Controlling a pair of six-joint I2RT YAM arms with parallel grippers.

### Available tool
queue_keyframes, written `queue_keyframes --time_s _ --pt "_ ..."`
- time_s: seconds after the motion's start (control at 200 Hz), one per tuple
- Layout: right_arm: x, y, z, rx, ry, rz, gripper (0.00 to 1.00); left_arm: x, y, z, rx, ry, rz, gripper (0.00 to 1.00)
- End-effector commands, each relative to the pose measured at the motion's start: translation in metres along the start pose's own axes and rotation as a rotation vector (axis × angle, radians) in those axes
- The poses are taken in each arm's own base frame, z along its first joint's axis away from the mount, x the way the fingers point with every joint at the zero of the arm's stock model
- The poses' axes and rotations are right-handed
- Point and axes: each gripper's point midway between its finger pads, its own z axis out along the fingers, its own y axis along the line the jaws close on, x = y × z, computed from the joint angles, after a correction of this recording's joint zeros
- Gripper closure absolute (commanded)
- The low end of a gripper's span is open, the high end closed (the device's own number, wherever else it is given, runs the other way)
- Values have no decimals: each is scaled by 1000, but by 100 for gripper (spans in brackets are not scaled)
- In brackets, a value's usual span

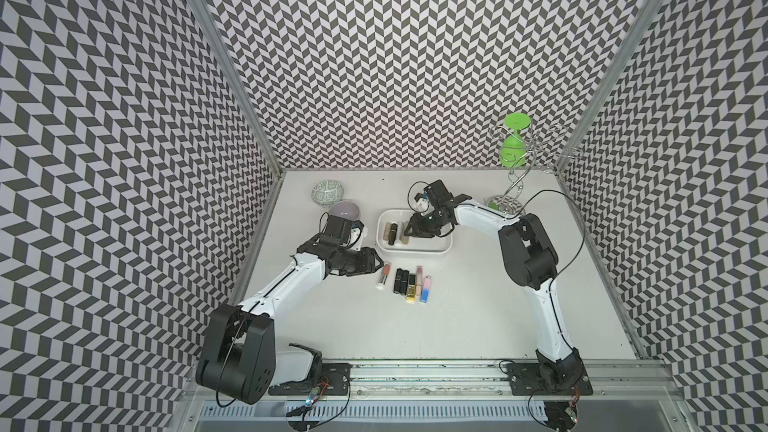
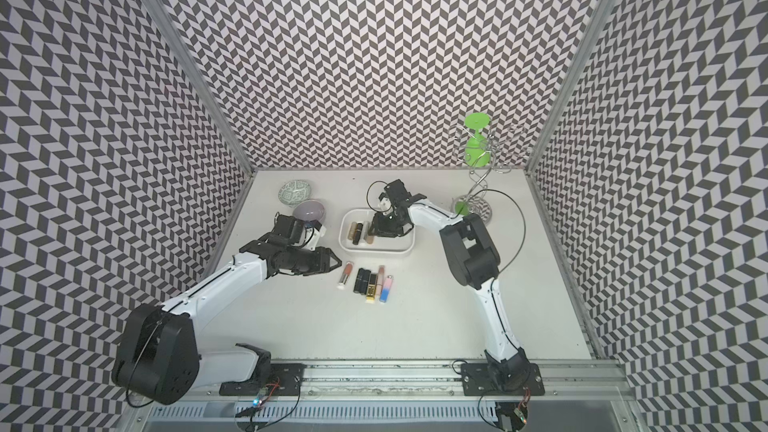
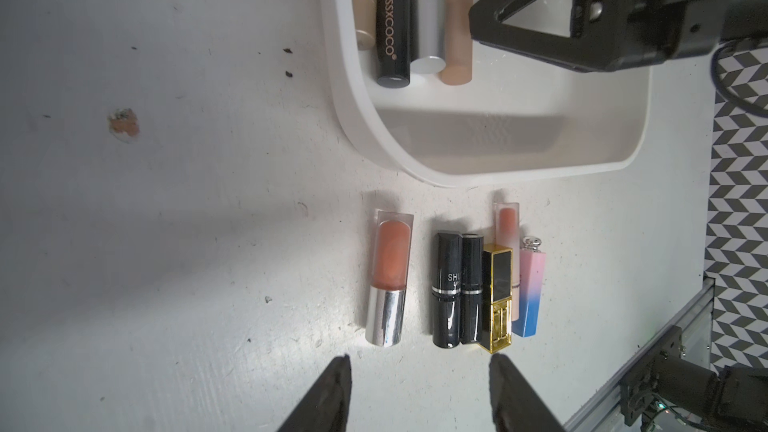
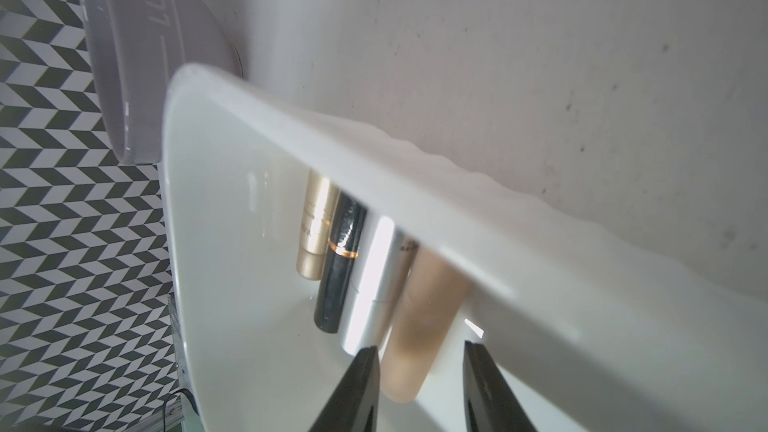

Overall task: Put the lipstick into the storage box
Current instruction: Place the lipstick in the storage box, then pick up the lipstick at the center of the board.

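In a top view, my right gripper (image 1: 409, 231) hangs inside the shallow white plastic storage box (image 1: 415, 252), with four lipstick tubes (image 1: 395, 231) lying side by side at its tips. Six lipsticks (image 1: 405, 282) wait on the white table (image 1: 478, 305) just ahead of the left gripper (image 1: 380, 264), so I judge the task under halfway.

Left wrist view: the left jaws are parted and empty, the silver-based peach lipstick (image 3: 388, 280) nearest them.

Right wrist view: the right jaws stand parted astride the matte beige tube (image 4: 419, 313), not pinching it.
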Motion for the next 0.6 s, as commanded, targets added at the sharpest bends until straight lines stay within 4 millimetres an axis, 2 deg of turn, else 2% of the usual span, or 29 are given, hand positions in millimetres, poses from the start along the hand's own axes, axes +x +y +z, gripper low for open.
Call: queue_keyframes --time_s 0.0,0.15,0.356,0.476,0.596 --pt "-14 47 -49 -83 -106 -63 61 0 -1 9 -34 13 41 44" --pt "-1 73 -95 -125 -171 -102 59 -1 -3 23 -88 45 84 45" --pt "24 90 -148 -122 -232 -165 55 -9 -2 35 -183 65 144 47" --pt "36 94 -169 -119 -262 -180 54 -9 0 45 -225 90 180 49" --pt "44 96 -180 -122 -277 -186 53 -6 2 55 -261 115 200 49"
